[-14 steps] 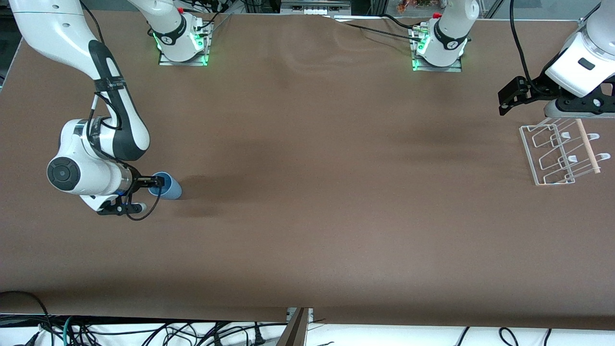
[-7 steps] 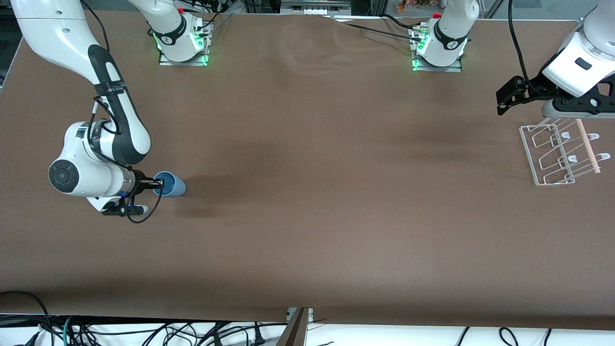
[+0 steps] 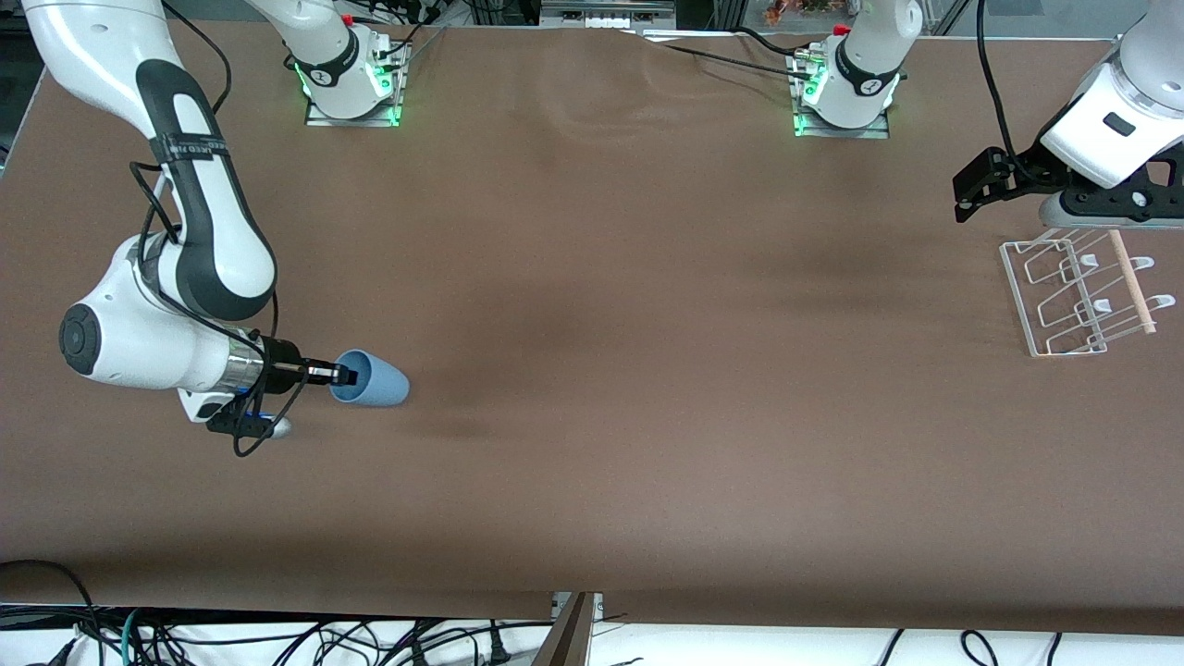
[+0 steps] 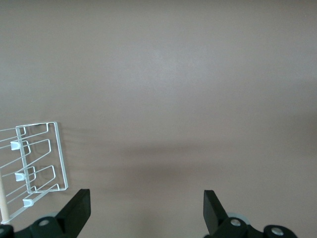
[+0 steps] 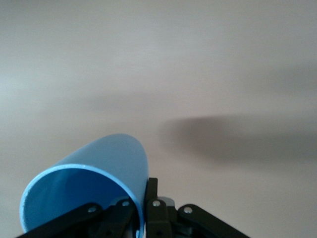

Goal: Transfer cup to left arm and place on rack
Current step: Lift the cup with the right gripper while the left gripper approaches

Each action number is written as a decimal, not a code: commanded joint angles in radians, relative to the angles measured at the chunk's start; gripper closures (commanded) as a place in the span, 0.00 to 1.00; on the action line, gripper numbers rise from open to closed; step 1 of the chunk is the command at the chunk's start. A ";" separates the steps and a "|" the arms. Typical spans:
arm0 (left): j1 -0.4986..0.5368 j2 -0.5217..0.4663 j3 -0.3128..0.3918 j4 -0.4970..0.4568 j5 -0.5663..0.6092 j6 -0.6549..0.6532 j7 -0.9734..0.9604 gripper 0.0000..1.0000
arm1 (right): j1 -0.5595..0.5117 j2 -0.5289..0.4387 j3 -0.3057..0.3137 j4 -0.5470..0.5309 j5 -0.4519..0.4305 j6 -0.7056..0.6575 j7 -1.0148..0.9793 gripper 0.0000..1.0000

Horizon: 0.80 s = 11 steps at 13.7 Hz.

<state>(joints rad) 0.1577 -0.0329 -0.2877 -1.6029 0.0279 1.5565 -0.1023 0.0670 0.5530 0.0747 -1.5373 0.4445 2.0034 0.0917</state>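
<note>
1. Right tool [image 3: 344, 375] pinches the rim of the small light-blue plastic tumbler [image 3: 372, 378], carried tilted over the brown table [image 3: 601, 370], well apart from the white wire rack [image 3: 1078, 294].
2. Left tool [image 4: 146, 210] waits spread wide beside the rack.
3. Rim-only grip could let the cup swivel or slip at handover.

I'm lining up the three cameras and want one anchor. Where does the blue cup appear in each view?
Front view: the cup lies tipped on its side, pinched at the rim by the right gripper, toward the right arm's end of the table.
Right wrist view: the cup fills the lower corner, rim clamped.
Left wrist view: not in it.
Shared landmark: the brown table.
</note>
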 commanded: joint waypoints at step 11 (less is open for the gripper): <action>-0.058 0.060 -0.013 0.073 0.018 0.020 0.020 0.00 | 0.094 -0.005 0.261 0.140 0.405 0.162 0.433 1.00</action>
<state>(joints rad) 0.1335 -0.0138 -0.2939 -1.5945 0.0325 1.5828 -0.0952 0.1059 0.5486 0.3286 -1.4135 0.8228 2.0934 0.4801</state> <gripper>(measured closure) 0.000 0.952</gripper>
